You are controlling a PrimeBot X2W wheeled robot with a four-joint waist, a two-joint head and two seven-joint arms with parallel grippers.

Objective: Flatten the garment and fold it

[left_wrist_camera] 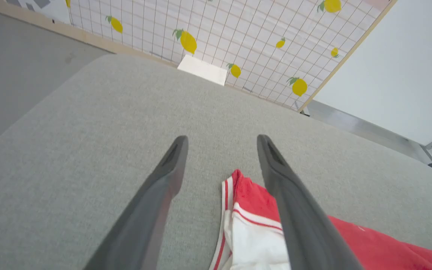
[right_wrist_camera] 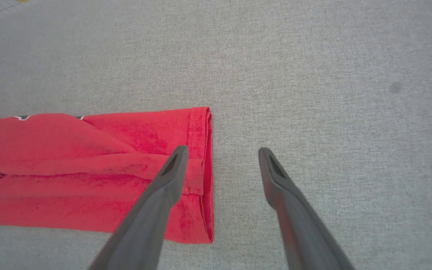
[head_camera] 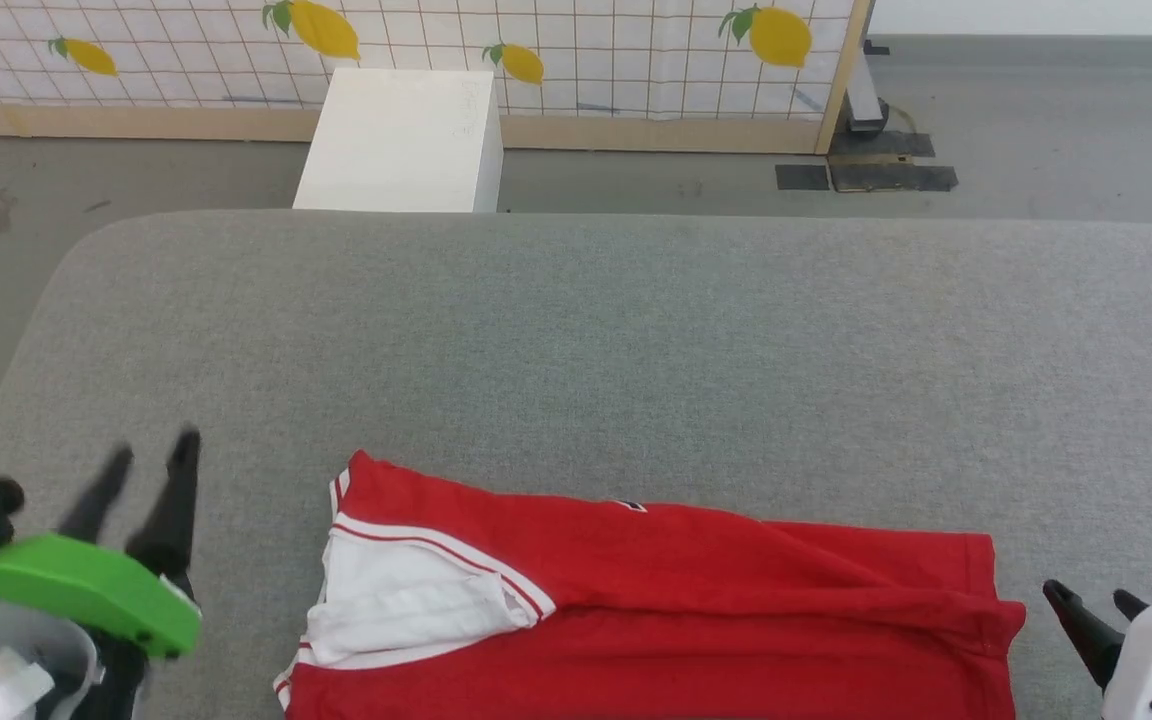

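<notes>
Progress, judged from how the cloth lies, looks to be about midway. At the left, the left gripper (head_camera: 154, 452) hangs above the grey bench (head_camera: 576, 330), just beside the left end of the garment (head_camera: 696, 600). Its jaws are apart and hold nothing. In the left wrist view, the striped corner of the cloth lies beneath and between its fingers.

The garment lies along the near side of the bench as a long red band, and the bottom of the head view cuts off its near edge. It appears to be already spread and doubled lengthwise. At the left end a white panel with red-and-white trim is turned up, a little rumpled. A scrap of black lettering peeps out at the far edge near the middle. From there a soft ridge runs rightward, so the top layer is not fully smooth. At the right end the hem layers stack nearly square, with one edge stepping slightly short of the other.

Further right, the right gripper (head_camera: 1088, 597) sits just off that hem, with its jaws spread and empty.

What seems left is to press out the ridge, tidy the white panel, and bring one end over the other crosswise. Neither gripper has taken hold for that.
</notes>
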